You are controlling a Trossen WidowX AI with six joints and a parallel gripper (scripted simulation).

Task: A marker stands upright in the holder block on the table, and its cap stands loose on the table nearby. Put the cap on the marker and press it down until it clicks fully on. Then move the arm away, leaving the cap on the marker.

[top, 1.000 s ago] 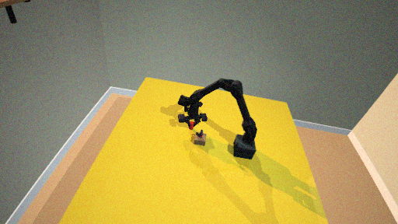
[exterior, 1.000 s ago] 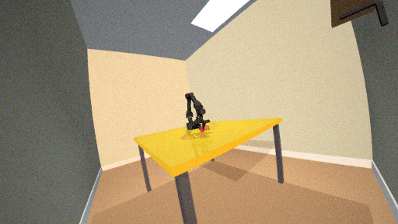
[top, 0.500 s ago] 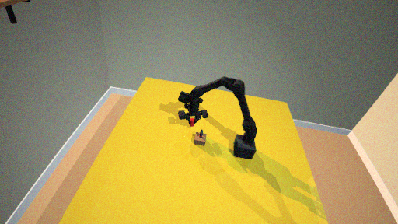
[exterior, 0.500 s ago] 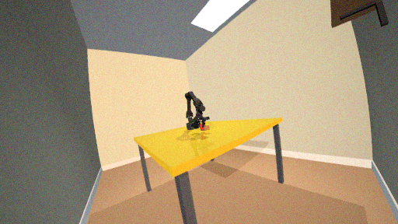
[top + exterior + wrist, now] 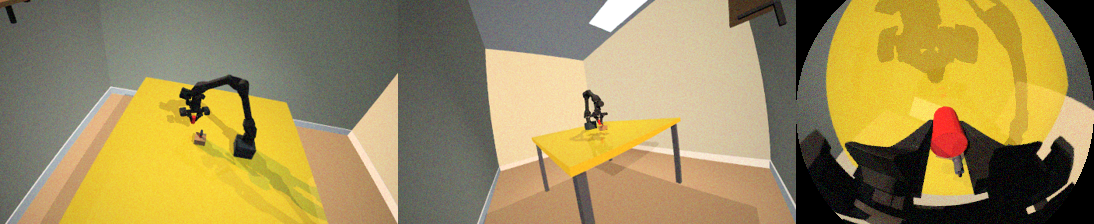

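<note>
My gripper [image 5: 193,118] [image 5: 946,123] is shut on the red cap [image 5: 193,120] [image 5: 599,122] [image 5: 948,131], which sits between the fingertips, raised above the table. In the top view the brown holder block [image 5: 200,141] [image 5: 603,127] stands on the yellow table [image 5: 155,175] [image 5: 565,153], a little lower and to the right of the cap. The dark marker [image 5: 201,133] stands up from the block. The cap is apart from the marker in that view. In the wrist view a small grey piece shows just past the cap's near end; I cannot tell for sure whether it is the marker.
The arm's base [image 5: 245,148] [image 5: 590,126] stands on the table to the right of the block in the top view, and the arm arches up and over from it. Shadows of the arm fall on the table. Walls stand beyond the table.
</note>
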